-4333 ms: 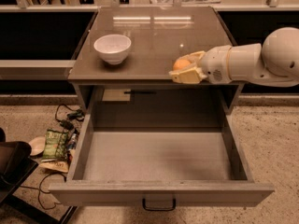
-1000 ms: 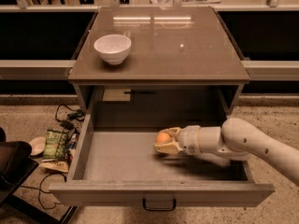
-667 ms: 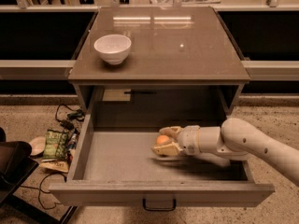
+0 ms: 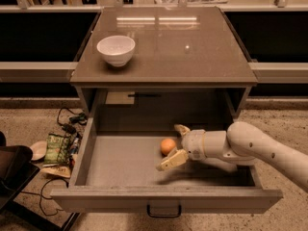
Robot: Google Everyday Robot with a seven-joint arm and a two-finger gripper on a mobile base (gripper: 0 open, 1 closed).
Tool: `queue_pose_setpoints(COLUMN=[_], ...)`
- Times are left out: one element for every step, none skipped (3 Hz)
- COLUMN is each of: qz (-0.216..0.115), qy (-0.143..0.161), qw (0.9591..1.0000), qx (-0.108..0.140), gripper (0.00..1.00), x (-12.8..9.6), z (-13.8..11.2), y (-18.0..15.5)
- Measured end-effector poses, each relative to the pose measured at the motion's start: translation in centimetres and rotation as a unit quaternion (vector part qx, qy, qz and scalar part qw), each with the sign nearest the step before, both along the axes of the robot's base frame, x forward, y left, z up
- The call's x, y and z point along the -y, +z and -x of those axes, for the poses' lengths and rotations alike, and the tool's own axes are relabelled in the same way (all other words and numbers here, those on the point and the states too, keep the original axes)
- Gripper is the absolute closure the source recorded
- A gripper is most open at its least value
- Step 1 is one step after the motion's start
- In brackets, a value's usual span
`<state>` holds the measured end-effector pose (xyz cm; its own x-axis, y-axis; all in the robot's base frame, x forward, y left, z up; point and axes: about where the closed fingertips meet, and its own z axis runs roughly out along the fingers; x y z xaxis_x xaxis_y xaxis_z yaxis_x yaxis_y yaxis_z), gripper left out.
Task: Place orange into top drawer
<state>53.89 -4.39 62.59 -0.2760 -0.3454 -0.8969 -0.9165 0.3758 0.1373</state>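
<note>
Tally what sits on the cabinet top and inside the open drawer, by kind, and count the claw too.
Oranges: 1, the orange on the floor of the top drawer.
Bowls: 1, the white bowl on the cabinet top.
Claws: 1, the claw, open inside the drawer with a finger on either side of the orange.
Total: 3.

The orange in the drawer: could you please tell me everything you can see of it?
The orange is small, round, smooth and evenly orange, apparently whole. It rests on the grey floor of the open top drawer, near its middle, between the spread fingers of the gripper, which does not clamp it.
</note>
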Motion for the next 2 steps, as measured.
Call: queue_pose_setpoints(qz=[0.004,0.003], qy=[0.02,0.055], qw=[0.9998,0.9979], qx=[0.005,0.033], gripper=[0.0,0.0], x=[-0.3,0.3], z=[-0.2,-0.2], y=[1.9,6.2])
